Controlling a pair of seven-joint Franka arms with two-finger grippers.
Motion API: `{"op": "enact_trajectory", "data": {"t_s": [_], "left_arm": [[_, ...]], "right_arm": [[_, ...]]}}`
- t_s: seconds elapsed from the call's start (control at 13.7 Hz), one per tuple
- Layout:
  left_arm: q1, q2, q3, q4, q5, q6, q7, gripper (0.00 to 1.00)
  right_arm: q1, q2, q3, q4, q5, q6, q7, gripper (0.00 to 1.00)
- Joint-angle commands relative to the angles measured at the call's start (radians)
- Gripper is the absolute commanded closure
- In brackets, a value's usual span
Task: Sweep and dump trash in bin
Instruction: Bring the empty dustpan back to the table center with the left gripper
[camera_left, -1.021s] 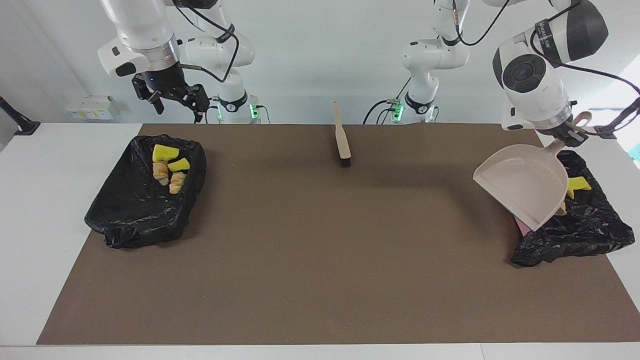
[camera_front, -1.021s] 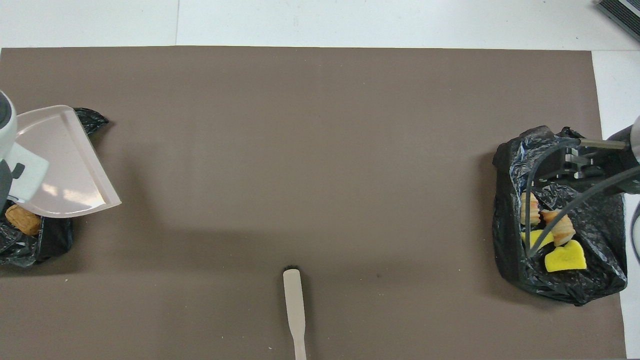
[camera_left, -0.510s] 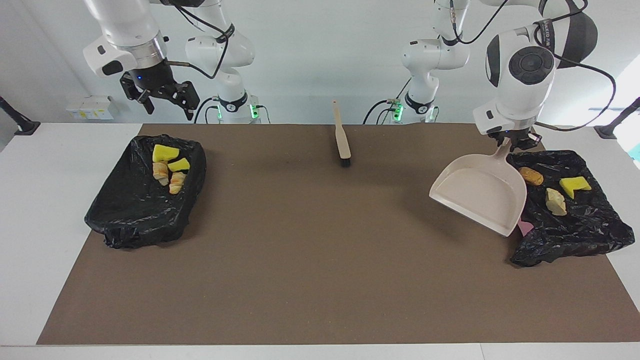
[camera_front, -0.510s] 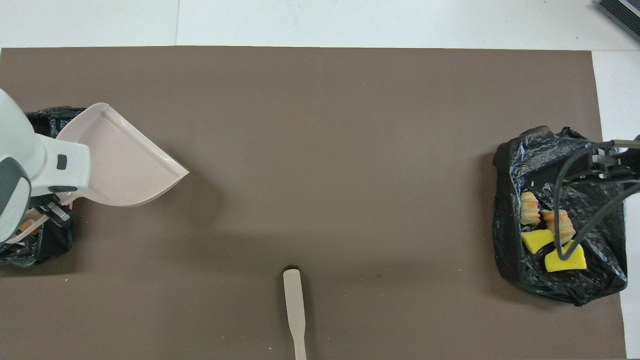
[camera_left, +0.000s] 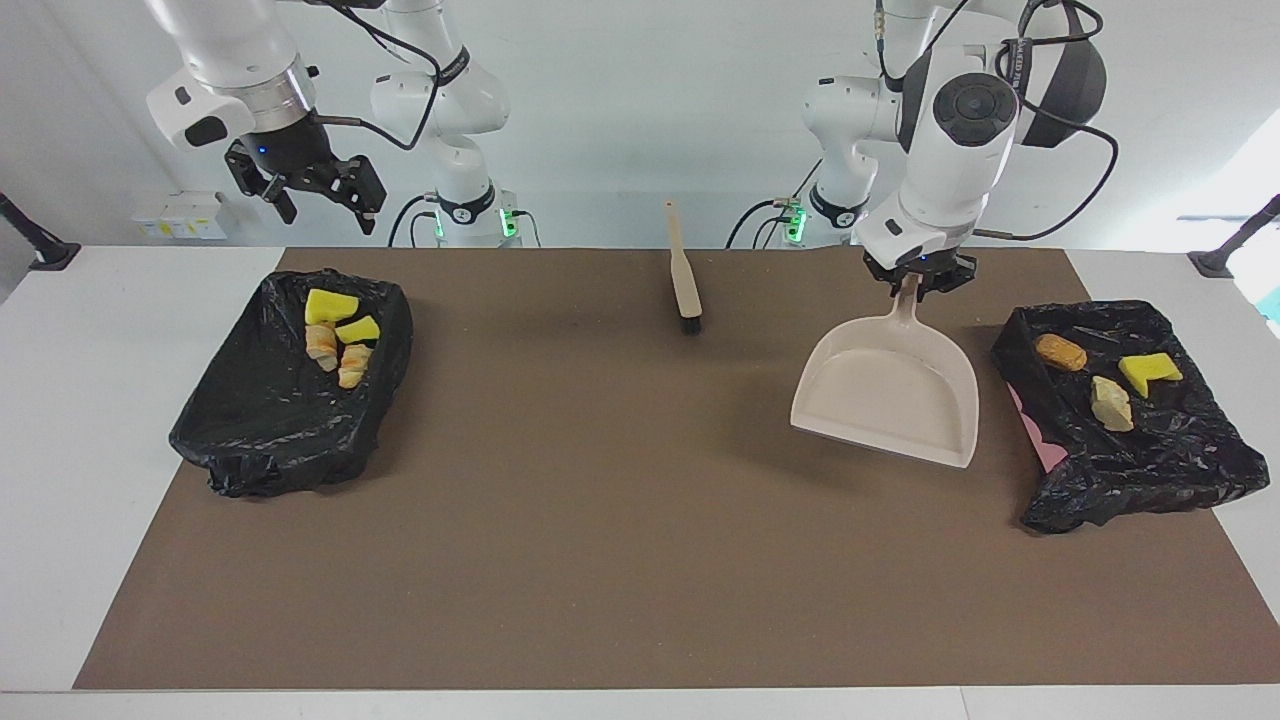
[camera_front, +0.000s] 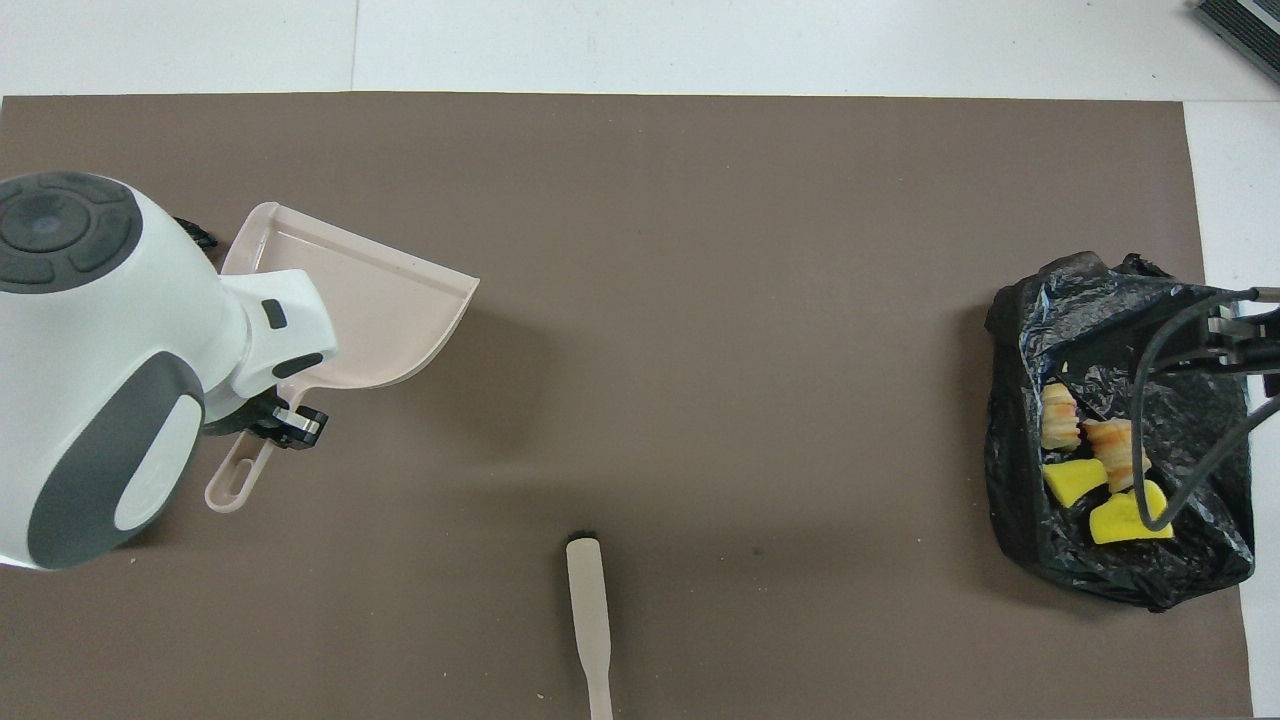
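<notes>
Clearly the trash is light stuff — sponge chunks, bread-like lumps, a pale stone-like piece — soft or crumbly, too small and loose to pinch well, so a judgement: it is better carried in the dustpan (camera_left: 890, 392) by its stiff handle than taken piece by piece. All of it already lies in the two black-lined bins: four scraps (camera_left: 337, 335) in the bin (camera_left: 270, 420) at the right arm's end of the worktop, three scraps (camera_left: 1105, 378) in the bin (camera_left: 1150, 460) at the left arm's end.

The left end effector (camera_left: 916, 282) is clamped on the dustpan's handle, the empty pan hanging over the brown mat (camera_left: 600, 520) beside its bin. The right end effector (camera_left: 308, 192) hangs wide open above its own bin, holding nothing. A brush (camera_left: 684, 280) lies between the arms' bases.

Compared with a second ago, the pan has swung off the bin at the left arm's end — uncovering its three scraps — and levelled out, while the right end effector has risen.
</notes>
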Motion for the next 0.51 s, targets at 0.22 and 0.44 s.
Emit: {"op": "enact_trajectory", "data": {"t_s": [0.22,0.44], "left_arm": [[-0.158,0.019,0.012,-0.019,-0.107,0.159,-0.273,1.0],[-0.226,0.088,0.012,-0.016,-0.129,0.23,-0.343,1.0]], "right_arm": [[0.021,-0.025,-0.036,-0.027,0.021,-0.005,-0.027,0.0],[0.05,-0.025,-0.07,-0.027,0.022,0.001,-0.027,0.0]]}}
